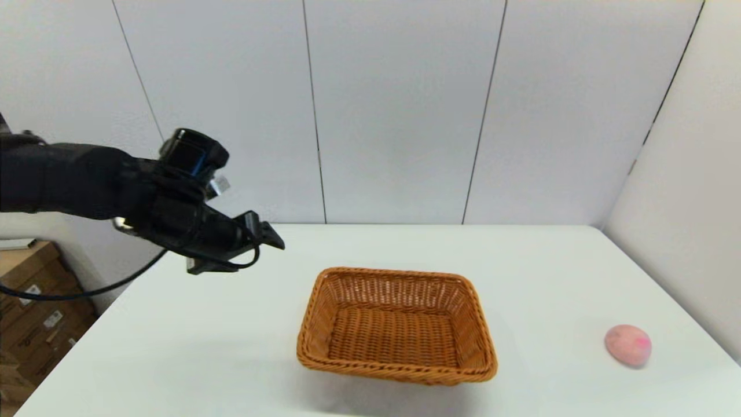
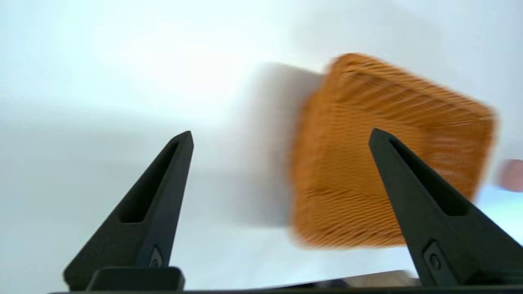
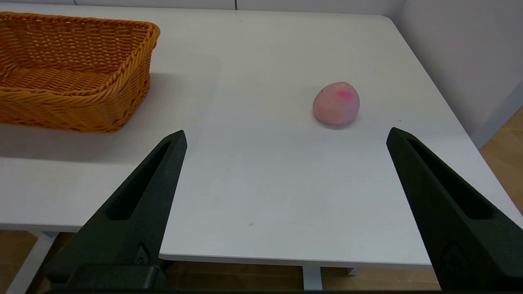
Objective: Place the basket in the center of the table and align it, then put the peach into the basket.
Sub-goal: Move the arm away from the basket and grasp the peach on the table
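Wicker fills the near middle of the head view: the basket [image 1: 397,326] sits on the white desk [image 1: 173,347], low in the frame and about centred from side to side, its long sides running roughly level across the picture. Nothing lies inside it. Off at the lower right of the frame, well apart from the basket, the peach [image 1: 628,345] rests on the bare desk with its brighter pink blotch turned up.

In the right wrist view, the right gripper [image 3: 286,136] hangs near the desk's front edge, fingers spread wide and holding nothing, with the peach beyond them and the basket at the upper left.

Farther back, at the left of the head view, the left gripper [image 1: 255,243] hovers above the desk, clear of the basket; its fingers also stand wide apart, empty.
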### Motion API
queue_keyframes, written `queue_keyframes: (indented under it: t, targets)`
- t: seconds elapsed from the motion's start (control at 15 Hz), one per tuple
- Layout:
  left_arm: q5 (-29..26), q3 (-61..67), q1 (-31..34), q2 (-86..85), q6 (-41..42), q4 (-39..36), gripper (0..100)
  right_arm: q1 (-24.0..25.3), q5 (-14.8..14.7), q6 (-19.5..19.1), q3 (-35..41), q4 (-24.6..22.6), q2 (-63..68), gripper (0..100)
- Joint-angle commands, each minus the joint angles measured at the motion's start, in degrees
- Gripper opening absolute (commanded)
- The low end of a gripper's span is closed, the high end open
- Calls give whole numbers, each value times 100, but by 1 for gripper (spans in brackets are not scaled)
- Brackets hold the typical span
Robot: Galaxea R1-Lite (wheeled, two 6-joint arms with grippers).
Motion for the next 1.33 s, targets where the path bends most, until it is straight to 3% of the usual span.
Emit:
queue_keyframes:
  t: [0.07, 0.2, 1.0, 1.2, 1.33]
  targets:
    - [818, 832, 505, -2382, 737, 668, 100, 4, 0, 4, 2, 8, -1, 100]
    - [1434, 1614, 488, -3498, 729, 782, 100, 4, -8, 4, 2, 8, -1, 100]
    - [2655, 3609, 734, -7022, 729, 1661, 100, 4, -17, 39, -7, 8, -1, 100]
    - [2655, 4092, 1507, -7963, 1528, 1644, 100, 4, -26, 48, -7, 8, -1, 100]
    - [2330, 4295, 1727, -8446, 1977, 1565, 100, 4, -26, 48, -7, 8, -1, 100]
